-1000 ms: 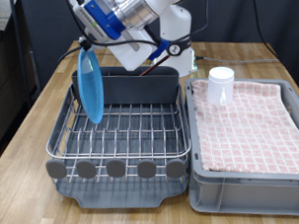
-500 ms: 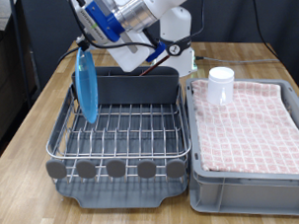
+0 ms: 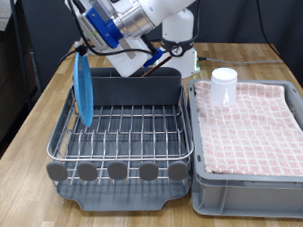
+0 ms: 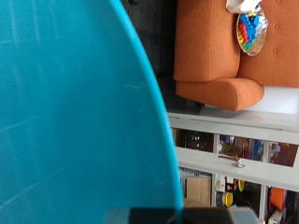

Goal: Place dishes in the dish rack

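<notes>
My gripper (image 3: 87, 46) is shut on the top rim of the light-blue plate (image 3: 83, 91). It holds the plate upright and nearly edge-on over the exterior view's left side of the dish rack (image 3: 122, 135). The plate's lower edge is at the wire grid. In the wrist view the plate (image 4: 75, 112) fills most of the picture. The white mug (image 3: 224, 86) stands on the pink checked towel (image 3: 254, 125) in the grey crate on the exterior view's right. The wooden spoon's handle shows above the rack's grey caddy.
The rack's tall grey caddy (image 3: 141, 86) stands at its far side, and round grey tabs (image 3: 117, 171) line its near edge. The grey crate (image 3: 249, 190) sits right beside the rack. Both rest on a wooden table (image 3: 23, 168).
The gripper has carried the plate towards the exterior view's left and turned it more edge-on, closer to the rack's left side. The mug has not moved.
</notes>
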Motion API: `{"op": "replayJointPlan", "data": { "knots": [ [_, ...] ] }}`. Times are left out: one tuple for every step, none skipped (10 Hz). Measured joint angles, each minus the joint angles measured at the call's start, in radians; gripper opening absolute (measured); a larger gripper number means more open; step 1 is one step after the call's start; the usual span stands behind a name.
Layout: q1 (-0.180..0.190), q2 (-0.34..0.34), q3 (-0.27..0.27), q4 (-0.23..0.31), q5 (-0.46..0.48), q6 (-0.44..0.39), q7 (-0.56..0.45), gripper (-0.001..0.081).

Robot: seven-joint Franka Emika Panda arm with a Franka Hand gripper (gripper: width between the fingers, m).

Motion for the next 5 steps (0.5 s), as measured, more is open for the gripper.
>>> {"op": "replayJointPlan", "data": {
  "knots": [
    [0.0, 0.0, -0.005, -0.011, -0.018, 0.013, 0.014, 0.0013],
    [0.0, 0.0, -0.01, -0.022, -0.033, 0.025, 0.029, 0.0013],
    [0.0, 0.0, -0.014, -0.033, -0.043, 0.033, 0.045, 0.0013],
    [0.0, 0.0, -0.015, -0.042, -0.053, 0.037, 0.062, 0.0013],
    [0.0, 0.0, -0.016, -0.05, -0.064, 0.04, 0.077, 0.0013]
  ]
}}
